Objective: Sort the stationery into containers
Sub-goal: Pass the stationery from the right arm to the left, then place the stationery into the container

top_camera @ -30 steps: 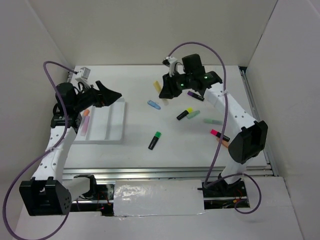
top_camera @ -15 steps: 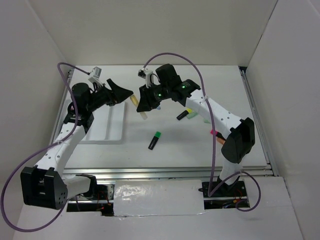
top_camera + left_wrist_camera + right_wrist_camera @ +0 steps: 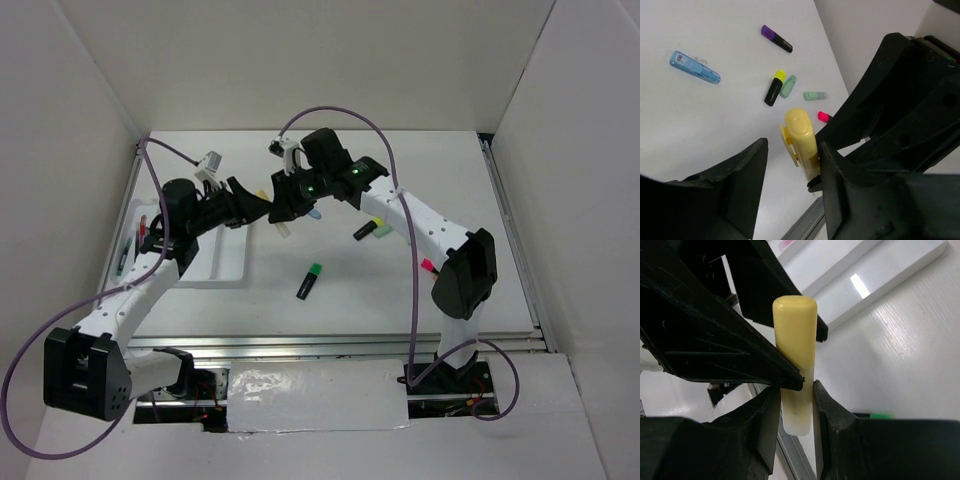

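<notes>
Shows a few pens (image 3: 124,252) in the leftmost compartments of the white tray (image 3: 228,258), spreads the left gripper (image 3: 790,150) open around a yellow highlighter (image 3: 794,340) aloft beside it, clamps that in the right gripper (image 3: 796,410), and leaves the green highlighter (image 3: 310,281), black-and-yellow highlighter (image 3: 368,228) and pink marker (image 3: 430,266) loose on the table (image 3: 350,310): likely early days.

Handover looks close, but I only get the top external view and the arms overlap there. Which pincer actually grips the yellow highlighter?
Observer: Right wrist view shows the right pincer clamped on one end of the yellow highlighter.
Operator: Is the left one shut on it too?
Observer: No. In the left wrist view the left pincer is open, straddling the highlighter's rounded end with a gap on one side.
</notes>
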{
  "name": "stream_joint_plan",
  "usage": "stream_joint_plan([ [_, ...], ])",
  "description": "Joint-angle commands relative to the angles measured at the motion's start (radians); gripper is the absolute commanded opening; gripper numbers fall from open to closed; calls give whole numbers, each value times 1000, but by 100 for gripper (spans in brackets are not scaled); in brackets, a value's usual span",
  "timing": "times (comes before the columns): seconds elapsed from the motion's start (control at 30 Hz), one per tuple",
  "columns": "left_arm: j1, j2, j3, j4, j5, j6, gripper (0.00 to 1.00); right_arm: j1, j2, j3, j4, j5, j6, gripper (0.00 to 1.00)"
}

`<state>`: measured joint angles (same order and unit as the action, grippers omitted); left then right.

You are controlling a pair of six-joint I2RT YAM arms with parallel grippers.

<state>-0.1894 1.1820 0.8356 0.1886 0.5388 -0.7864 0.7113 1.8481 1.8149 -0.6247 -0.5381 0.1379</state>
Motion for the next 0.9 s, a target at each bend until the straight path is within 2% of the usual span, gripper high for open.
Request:
stream_joint_plan([
  [0.0,-8,-7,-23,17,6,1,56,8,-10,70,45,-6,8,0],
  [0.1,-5,-4,-9,40,26,-7,44,13,-13,63,48,-31,2,0],
  [0.2,16,4,10,51,49,-20,27,11,-27,29,59,-56,0,1],
  [0.27,40,8,22,51,62,-46,19,13,-32,17,59,-60,-3,22],
  [0.3,77,16,33,26,85,-50,11,13,-39,11,53,-54,-14,42],
  [0.37,152,45,103,-50,122,8,4,4,-53,0,25,-43,-32,52],
  [0.4,181,59,141,-183,153,50,0,-6,-81,-26,16,-40,-44,55],
  [0.47,254,86,268,-399,156,261,0,-50,-116,-71,2,-54,-60,59],
  [0.5,308,114,308,-584,98,342,0,-65,-154,-116,-6,-54,-90,59],
  [0.53,338,125,369,-660,61,506,0,-96,-171,-136,-33,-46,-113,60],
  [0.6,430,160,413,-812,-49,719,0,-117,-216,-192,-72,11,-182,60],
  [0.7,521,254,503,-929,-150,951,0,-159,-278,-291,-101,72,-264,59],
  [0.73,540,313,551,-993,-198,989,0,-171,-294,-320,-98,91,-286,59],
  [0.87,653,448,646,-1074,-244,1114,7,-228,-348,-407,-95,113,-310,59],
])
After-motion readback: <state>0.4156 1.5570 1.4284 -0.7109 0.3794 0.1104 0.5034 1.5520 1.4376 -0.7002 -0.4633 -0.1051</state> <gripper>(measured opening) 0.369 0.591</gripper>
